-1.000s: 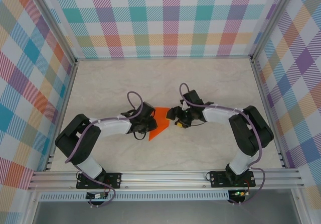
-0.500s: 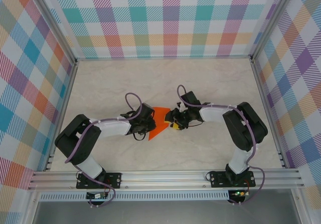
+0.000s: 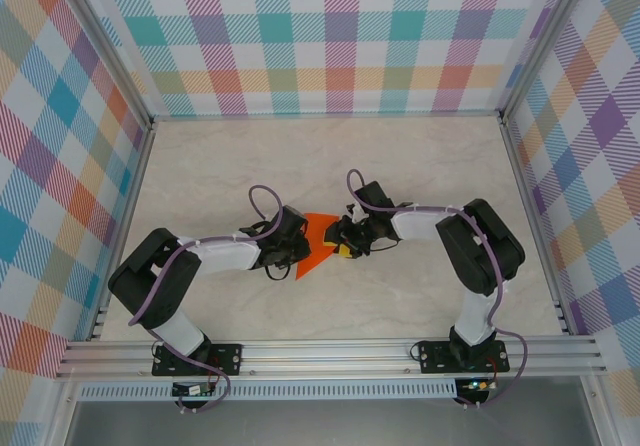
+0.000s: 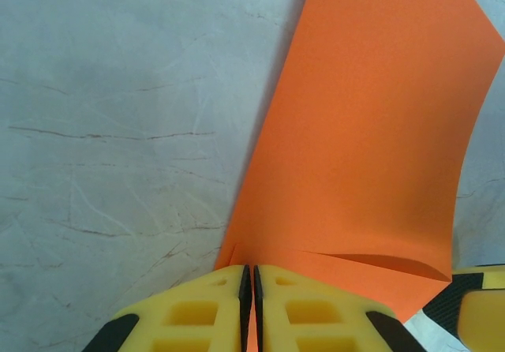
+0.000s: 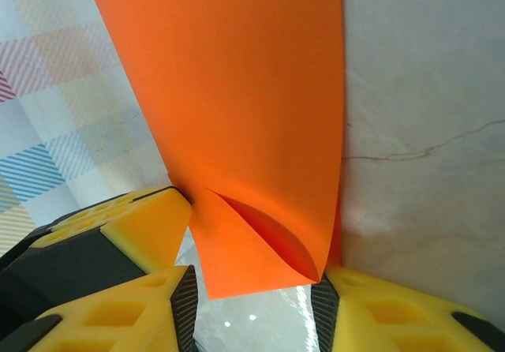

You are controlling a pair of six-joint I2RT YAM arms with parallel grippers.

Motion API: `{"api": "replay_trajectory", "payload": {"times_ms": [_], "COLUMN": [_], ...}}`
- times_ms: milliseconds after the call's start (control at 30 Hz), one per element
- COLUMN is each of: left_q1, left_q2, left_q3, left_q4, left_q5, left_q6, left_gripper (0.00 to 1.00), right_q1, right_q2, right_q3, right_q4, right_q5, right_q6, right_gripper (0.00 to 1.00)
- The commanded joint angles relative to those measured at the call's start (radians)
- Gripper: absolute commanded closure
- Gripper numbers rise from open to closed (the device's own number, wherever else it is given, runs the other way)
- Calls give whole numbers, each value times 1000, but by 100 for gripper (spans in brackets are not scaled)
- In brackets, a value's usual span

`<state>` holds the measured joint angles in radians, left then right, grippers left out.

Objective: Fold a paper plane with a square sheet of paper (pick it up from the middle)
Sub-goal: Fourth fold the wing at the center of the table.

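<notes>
Marble table (image 3: 420, 166): left end effector (image 4: 248, 275) pinches orange sheet (image 4: 363, 131); right end effector (image 5: 256, 282) spread around it.

Up high behind the arm bases (image 3: 197, 354), looking steeply down over the whole table (image 3: 420, 166). Down on both wrists, in tight, facing the same orange sheet of paper (image 3: 318, 238) (image 4: 363, 131) (image 5: 245, 91) from opposite sides.

I see bright, even light with only soft shadows; the overhead view is sharp, and small glints dot the table (image 5: 237, 324) under my right wrist camera.
</notes>
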<state>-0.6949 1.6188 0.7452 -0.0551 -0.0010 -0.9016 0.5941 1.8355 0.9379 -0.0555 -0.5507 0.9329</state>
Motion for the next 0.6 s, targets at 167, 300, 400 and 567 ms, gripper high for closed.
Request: {"api": "replay_trajectory", "payload": {"times_ms": [167,300,400,567], "left_q1": [17,18,23,31], "left_q2": [-20,-36,-55,-110], "left_q3": [-27,-27,-23,-17], "left_q4": [-49,-54,-70,-95], "left_q5": [-28,-27,-20,-27], "left_q6": [-11,-4,5,23], "left_gripper": [87,85,80,72], "right_q1": [11,15,16,16], "right_q2": [37,57,77,88], "right_q3": [20,19,27,34], "right_q4": [69,99,121,154], "right_q5": [-67,-82,-77,-67], "right_q6": [31,43,45,55], "right_gripper": [62,68,70,80]}}
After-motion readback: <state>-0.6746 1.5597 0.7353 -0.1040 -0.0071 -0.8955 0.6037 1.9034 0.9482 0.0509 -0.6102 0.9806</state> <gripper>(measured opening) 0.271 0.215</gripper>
